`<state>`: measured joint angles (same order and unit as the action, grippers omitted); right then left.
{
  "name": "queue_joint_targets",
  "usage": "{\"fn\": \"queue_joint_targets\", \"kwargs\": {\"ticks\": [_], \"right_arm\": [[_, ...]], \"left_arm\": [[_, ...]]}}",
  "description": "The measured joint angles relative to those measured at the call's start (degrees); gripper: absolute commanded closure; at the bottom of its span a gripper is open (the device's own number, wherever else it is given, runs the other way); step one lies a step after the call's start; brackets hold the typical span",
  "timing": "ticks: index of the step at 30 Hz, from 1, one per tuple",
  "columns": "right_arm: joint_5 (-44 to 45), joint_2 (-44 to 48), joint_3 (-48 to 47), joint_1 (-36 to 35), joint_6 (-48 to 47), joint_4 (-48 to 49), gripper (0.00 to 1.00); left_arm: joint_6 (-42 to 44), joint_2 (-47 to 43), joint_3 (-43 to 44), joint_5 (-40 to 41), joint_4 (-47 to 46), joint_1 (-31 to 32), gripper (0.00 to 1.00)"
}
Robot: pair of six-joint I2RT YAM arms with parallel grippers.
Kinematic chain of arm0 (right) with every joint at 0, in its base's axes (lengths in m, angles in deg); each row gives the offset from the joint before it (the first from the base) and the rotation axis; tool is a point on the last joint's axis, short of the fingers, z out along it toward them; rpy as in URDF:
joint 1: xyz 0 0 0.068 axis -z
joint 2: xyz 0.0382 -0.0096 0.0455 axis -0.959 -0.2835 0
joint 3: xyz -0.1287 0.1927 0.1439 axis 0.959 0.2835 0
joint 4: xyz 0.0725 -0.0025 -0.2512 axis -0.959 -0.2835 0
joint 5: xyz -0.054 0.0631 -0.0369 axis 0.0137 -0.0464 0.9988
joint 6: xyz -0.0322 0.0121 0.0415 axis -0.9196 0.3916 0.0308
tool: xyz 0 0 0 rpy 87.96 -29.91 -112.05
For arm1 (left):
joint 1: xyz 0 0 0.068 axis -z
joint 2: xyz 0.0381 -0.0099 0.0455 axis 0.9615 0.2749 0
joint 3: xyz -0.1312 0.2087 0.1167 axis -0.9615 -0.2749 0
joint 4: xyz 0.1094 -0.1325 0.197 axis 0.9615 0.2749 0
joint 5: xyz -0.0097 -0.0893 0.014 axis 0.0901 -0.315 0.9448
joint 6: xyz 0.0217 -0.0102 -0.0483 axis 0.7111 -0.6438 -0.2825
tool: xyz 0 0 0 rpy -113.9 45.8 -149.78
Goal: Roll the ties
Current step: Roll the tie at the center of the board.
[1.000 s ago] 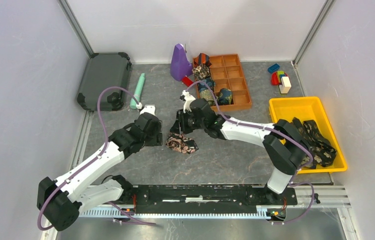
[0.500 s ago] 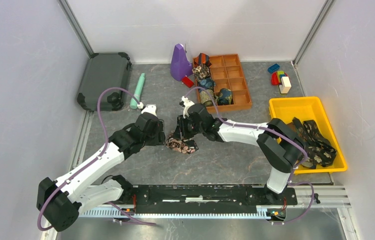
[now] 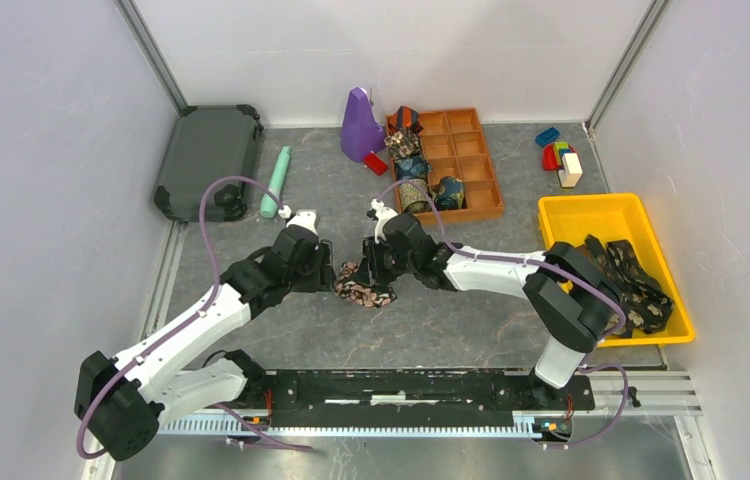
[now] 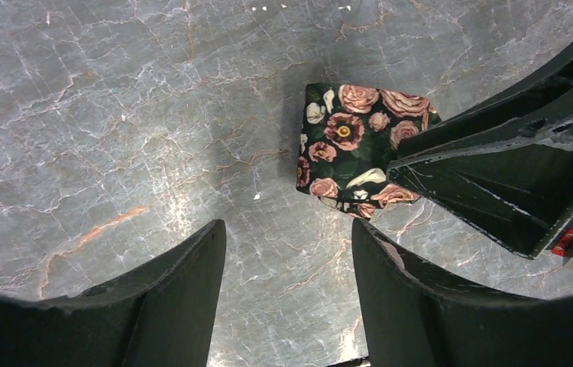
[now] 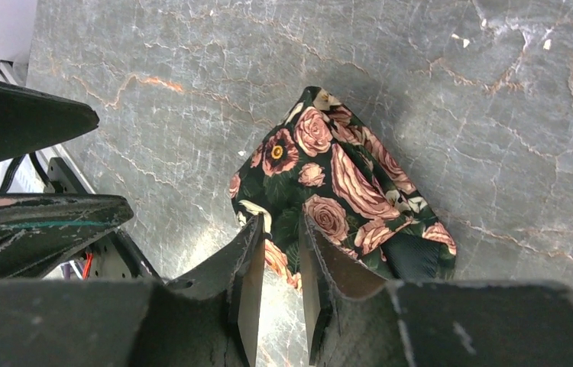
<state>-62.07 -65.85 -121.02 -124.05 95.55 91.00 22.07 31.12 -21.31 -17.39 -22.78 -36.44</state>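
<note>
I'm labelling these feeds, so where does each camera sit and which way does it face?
Top external: above and behind the bases, looking down on the table; both arms show whole.
Left wrist: on the left arm, looking down at the floral tie; open left jaws at bottom.
Right wrist: on the right arm, looking down past right jaws shut on that tie.
Shared: the tie, in all three.

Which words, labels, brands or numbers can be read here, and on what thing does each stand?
None can be read in any view.
The floral tie, the brown compartment tray, the yellow bin and the dark case show no writing; the toy blocks are too small to tell.
</note>
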Motion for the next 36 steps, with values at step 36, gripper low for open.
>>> {"fn": "queue_joint_targets", "kwargs": {"ticks": [36], "right_arm": [[0.4, 3.0, 1.0, 0.0, -2.0, -2.1, 0.62]], "left_arm": [[-2.0, -0.9, -4.5, -9.1, -4.8, 0.0, 0.41]]}}
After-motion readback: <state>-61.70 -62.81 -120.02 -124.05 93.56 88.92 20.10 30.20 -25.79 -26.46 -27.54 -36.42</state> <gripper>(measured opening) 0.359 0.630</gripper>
